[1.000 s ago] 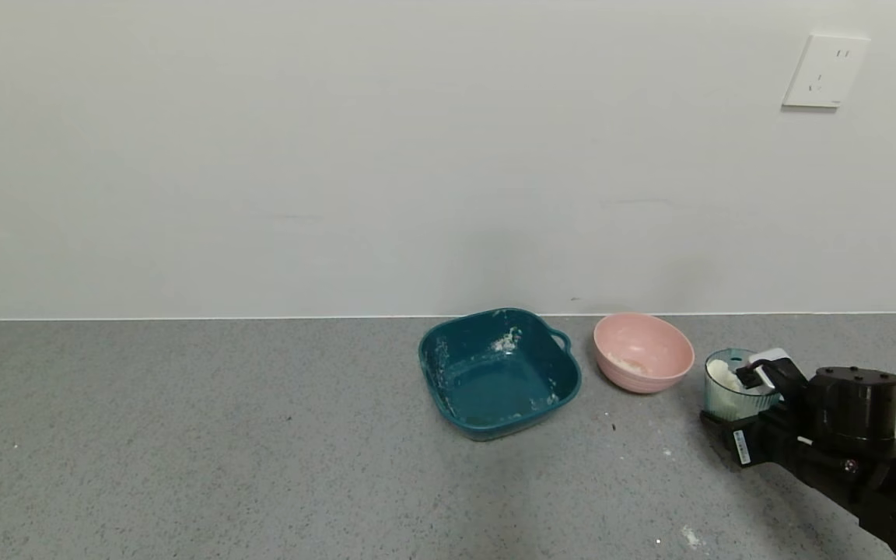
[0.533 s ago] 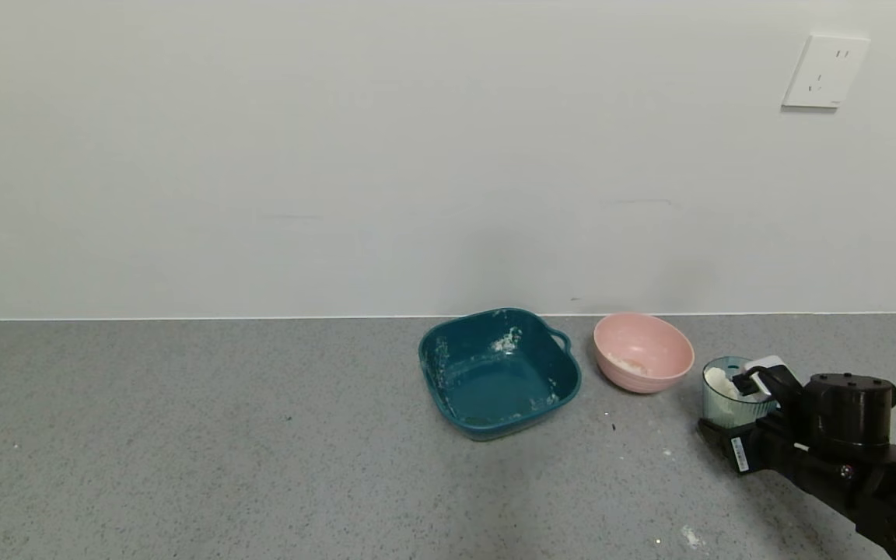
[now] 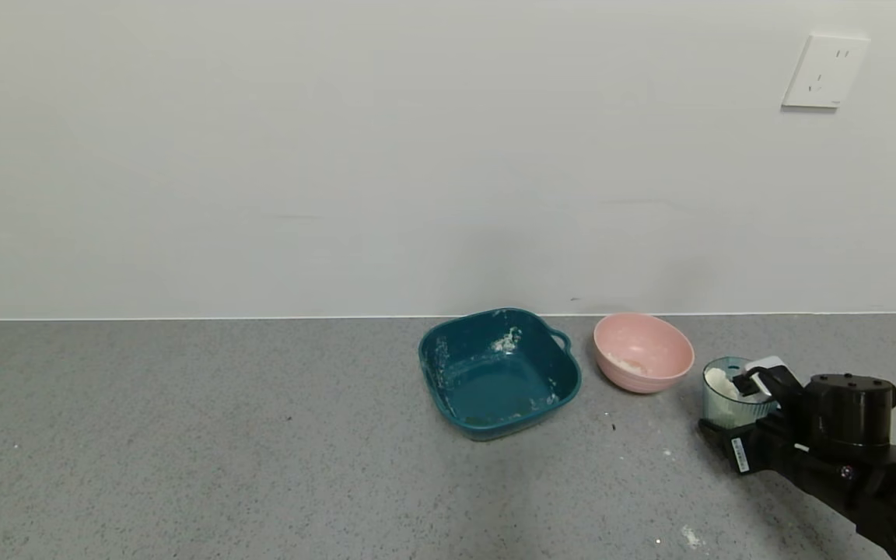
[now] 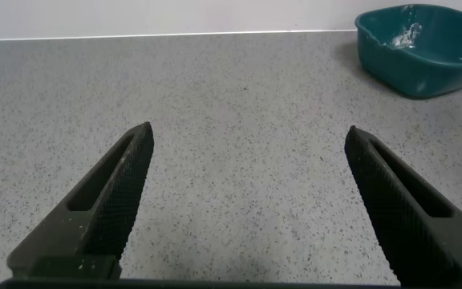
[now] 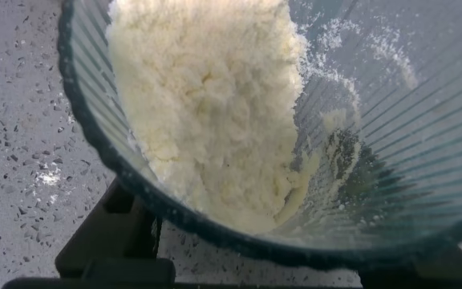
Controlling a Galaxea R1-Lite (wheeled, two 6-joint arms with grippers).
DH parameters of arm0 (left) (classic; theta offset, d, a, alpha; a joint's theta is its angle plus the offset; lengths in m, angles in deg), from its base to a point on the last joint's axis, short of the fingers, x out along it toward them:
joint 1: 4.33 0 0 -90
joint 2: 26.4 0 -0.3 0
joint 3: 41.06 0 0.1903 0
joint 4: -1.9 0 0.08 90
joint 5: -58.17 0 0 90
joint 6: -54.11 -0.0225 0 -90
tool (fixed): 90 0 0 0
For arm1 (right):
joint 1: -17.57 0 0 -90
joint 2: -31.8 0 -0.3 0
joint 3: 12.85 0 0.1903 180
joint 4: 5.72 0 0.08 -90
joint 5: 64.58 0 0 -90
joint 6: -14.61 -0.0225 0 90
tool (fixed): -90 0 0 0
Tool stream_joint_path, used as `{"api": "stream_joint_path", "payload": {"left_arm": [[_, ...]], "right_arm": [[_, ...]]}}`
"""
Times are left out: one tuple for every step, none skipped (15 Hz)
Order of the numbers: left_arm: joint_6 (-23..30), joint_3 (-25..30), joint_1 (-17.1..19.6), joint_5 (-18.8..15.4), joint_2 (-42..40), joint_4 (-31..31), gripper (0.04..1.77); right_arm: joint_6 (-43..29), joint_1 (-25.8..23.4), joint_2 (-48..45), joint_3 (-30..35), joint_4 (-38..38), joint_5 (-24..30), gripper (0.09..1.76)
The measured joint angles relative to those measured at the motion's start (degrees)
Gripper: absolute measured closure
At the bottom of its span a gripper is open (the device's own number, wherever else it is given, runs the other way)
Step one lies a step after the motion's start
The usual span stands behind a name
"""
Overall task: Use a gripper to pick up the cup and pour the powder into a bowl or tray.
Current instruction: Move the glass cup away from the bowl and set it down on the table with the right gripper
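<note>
The cup (image 3: 730, 398), a ribbed pale blue-green tumbler, is at the right of the counter, just right of the pink bowl (image 3: 650, 379). White powder (image 3: 719, 381) is heaped against one side of the cup. My right gripper (image 3: 732, 411) is shut on the cup, one finger on each side. In the right wrist view the cup (image 5: 391, 120) and its clumpy powder (image 5: 207, 104) fill the picture, with a black finger (image 5: 107, 245) beside the rim. The bowl holds a little powder. My left gripper (image 4: 249, 132) is open and empty above bare counter, outside the head view.
A dark teal square dish (image 3: 487, 389) with powder smears stands left of the bowl; it also shows in the left wrist view (image 4: 423, 68). The wall runs close behind both. Powder specks (image 3: 689, 535) lie on the counter near the right arm.
My right gripper and the cup have dropped slightly lower and a touch nearer over the last second, then held still. The bowl and the teal dish have not moved.
</note>
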Motion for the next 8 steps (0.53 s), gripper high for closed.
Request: {"api": "stream_joint_path", "payload": {"left_arm": [[-0.02, 0.00, 0.00, 0.00, 0.00, 0.00, 0.09], [-0.02, 0.00, 0.00, 0.00, 0.00, 0.00, 0.09], [-0.02, 0.00, 0.00, 0.00, 0.00, 0.00, 0.09], [0.00, 0.00, 0.00, 0.00, 0.00, 0.00, 0.09], [-0.02, 0.00, 0.00, 0.00, 0.00, 0.00, 0.09], [-0.02, 0.00, 0.00, 0.00, 0.00, 0.00, 0.09], [-0.02, 0.00, 0.00, 0.00, 0.00, 0.00, 0.09], [-0.02, 0.00, 0.00, 0.00, 0.00, 0.00, 0.09]], "right_arm": [[0.02, 0.02, -0.02, 0.05, 0.00, 0.00, 0.54], [0.02, 0.02, -0.06, 0.09, 0.02, 0.02, 0.51], [0.02, 0.02, -0.09, 0.09, 0.02, 0.05, 0.45], [0.02, 0.02, -0.09, 0.13, 0.02, 0.06, 0.42], [0.02, 0.02, -0.09, 0.17, 0.02, 0.09, 0.38], [0.02, 0.02, -0.09, 0.17, 0.04, 0.09, 0.35], [0.05, 0.02, -0.11, 0.20, 0.02, 0.09, 0.33], [0.09, 0.02, -0.13, 0.24, 0.04, 0.09, 0.31]]}}
